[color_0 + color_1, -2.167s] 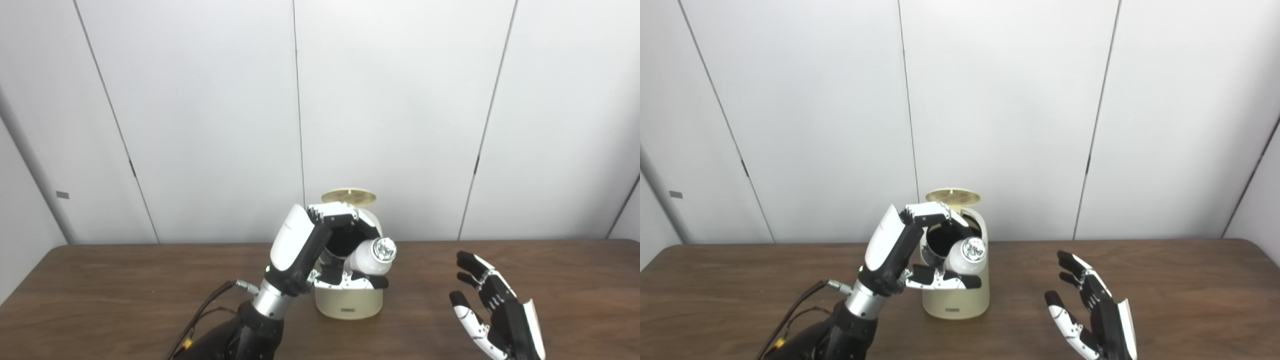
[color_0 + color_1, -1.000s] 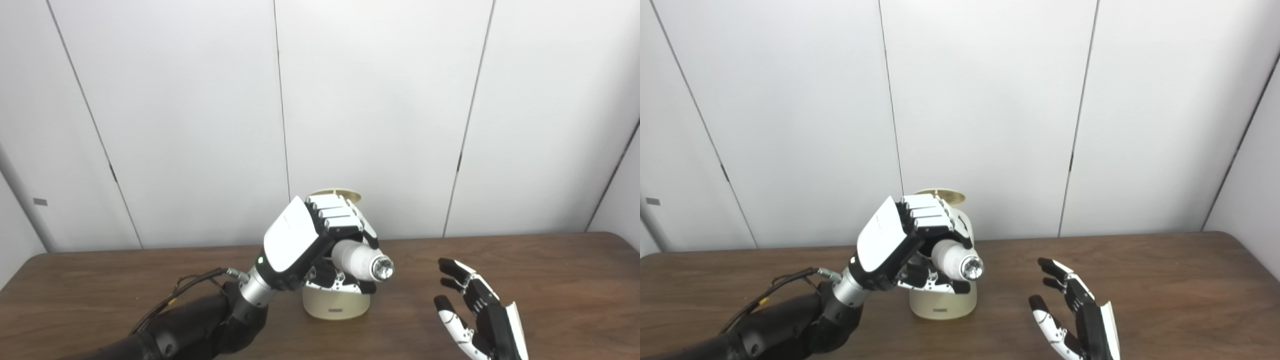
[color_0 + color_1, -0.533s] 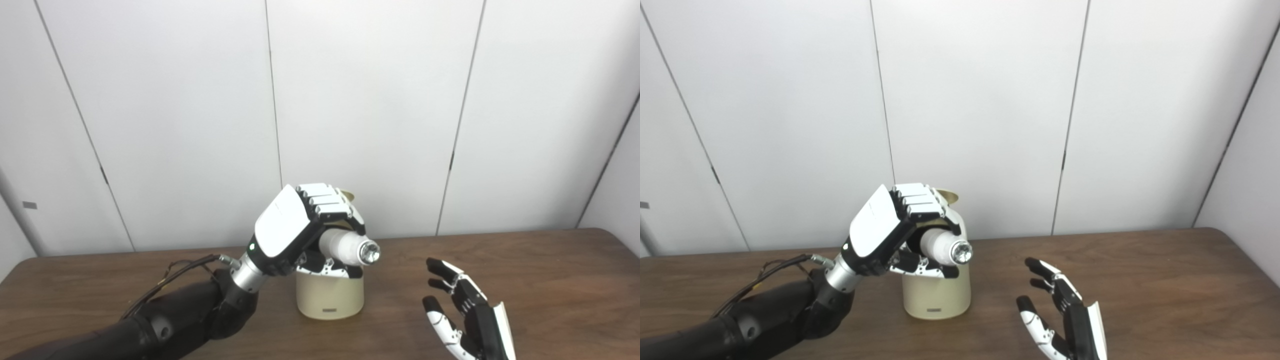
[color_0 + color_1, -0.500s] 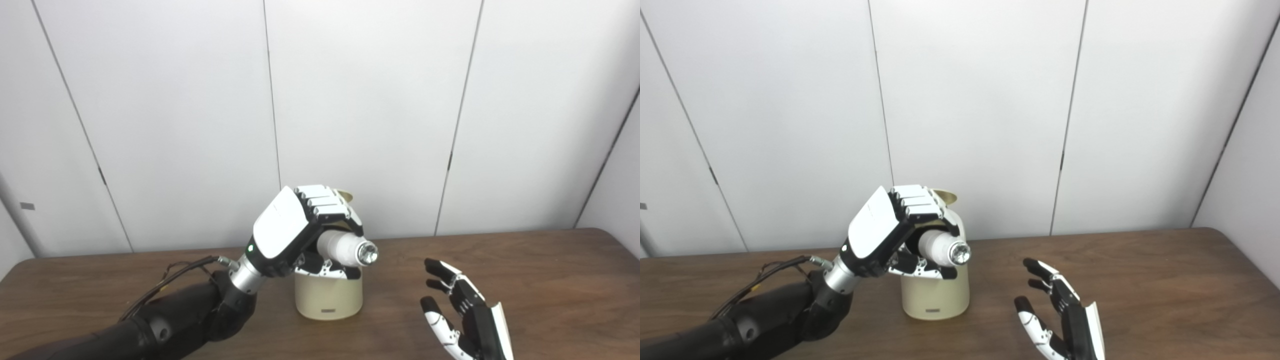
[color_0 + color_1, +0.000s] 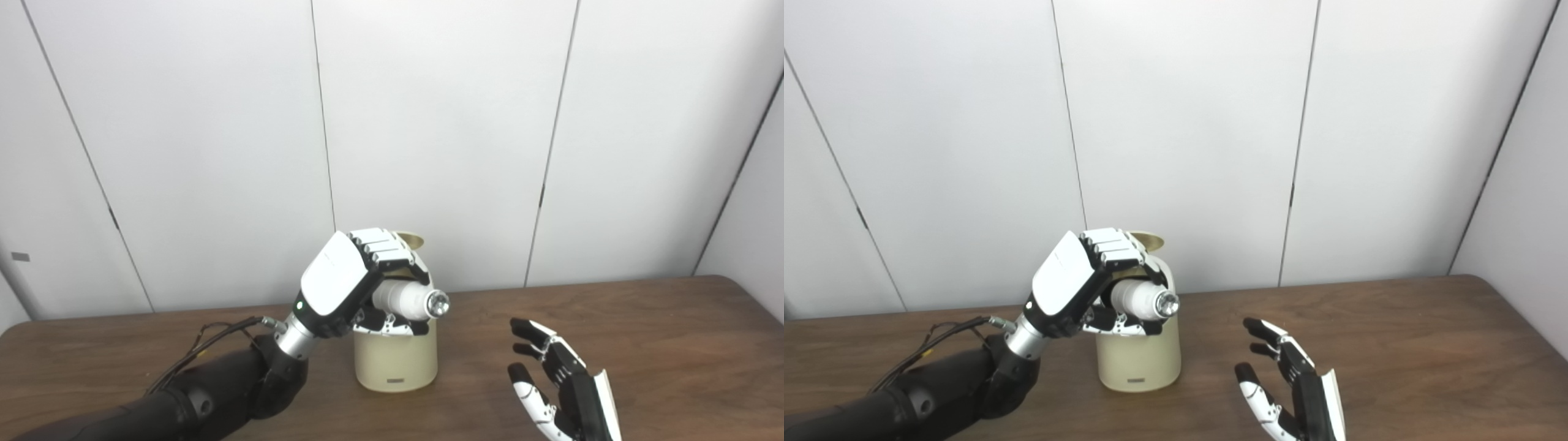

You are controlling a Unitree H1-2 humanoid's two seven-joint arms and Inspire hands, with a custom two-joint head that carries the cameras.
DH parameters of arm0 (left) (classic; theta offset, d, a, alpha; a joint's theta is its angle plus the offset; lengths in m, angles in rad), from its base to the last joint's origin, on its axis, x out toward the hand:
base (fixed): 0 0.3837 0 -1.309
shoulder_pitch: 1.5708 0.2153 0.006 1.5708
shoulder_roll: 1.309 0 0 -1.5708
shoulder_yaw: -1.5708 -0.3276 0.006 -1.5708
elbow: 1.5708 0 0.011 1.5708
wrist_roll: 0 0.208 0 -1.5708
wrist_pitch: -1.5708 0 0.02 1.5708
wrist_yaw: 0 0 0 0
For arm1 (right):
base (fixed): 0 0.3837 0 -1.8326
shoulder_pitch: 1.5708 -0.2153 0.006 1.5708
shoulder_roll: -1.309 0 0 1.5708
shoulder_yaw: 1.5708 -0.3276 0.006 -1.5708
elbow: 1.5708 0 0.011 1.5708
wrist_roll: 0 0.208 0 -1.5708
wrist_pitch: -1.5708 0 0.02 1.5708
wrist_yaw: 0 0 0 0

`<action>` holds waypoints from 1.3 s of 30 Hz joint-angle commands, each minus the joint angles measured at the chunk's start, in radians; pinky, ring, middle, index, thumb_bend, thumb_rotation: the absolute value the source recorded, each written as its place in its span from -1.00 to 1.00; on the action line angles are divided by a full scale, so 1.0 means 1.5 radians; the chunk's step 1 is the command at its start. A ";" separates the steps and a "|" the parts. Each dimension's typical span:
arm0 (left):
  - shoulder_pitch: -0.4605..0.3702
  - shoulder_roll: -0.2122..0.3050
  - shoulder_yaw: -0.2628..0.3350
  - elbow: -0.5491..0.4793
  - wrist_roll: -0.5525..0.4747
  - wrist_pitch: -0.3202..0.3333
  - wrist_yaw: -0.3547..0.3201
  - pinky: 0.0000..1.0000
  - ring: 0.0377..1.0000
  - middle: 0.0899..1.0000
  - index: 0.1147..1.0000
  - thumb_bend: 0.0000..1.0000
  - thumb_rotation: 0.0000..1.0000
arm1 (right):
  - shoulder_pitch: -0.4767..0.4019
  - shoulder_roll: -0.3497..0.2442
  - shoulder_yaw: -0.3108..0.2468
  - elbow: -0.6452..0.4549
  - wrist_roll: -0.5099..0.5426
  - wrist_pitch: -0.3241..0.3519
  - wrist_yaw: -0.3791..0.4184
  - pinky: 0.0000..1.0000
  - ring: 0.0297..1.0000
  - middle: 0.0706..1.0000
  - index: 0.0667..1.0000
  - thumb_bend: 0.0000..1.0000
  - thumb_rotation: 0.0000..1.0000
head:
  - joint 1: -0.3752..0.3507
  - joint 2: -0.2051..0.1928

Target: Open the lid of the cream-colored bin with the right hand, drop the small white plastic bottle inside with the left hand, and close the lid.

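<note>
The cream-colored bin (image 5: 397,361) stands on the brown table, its lid (image 5: 411,240) tipped up at the back. My left hand (image 5: 352,280) hovers right over the bin's top, shut on the small white plastic bottle (image 5: 407,301). The bottle lies sideways, its silver foil cap (image 5: 438,304) pointing right and toward me. The bin's opening is hidden behind the hand and bottle. My right hand (image 5: 560,383) waits open, fingers spread, above the table to the right of the bin, touching nothing.
The brown wooden table (image 5: 643,343) stretches to both sides of the bin. White wall panels (image 5: 441,122) rise just behind the bin. Cables (image 5: 208,346) run along my left forearm.
The camera has turned, sliding the whole scene leftward. The left hand rolled over and kept its grip on the bottle, which now lies flatter above the bin. The right hand has stayed open.
</note>
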 commanded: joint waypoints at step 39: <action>-0.007 -0.026 0.071 0.073 -0.094 -0.001 -0.007 -0.05 0.02 -0.11 -0.25 0.00 -1.00 | -0.006 0.018 0.018 -0.051 -0.032 0.012 -0.007 0.39 0.56 0.53 0.44 -0.60 0.15 | -0.016 0.004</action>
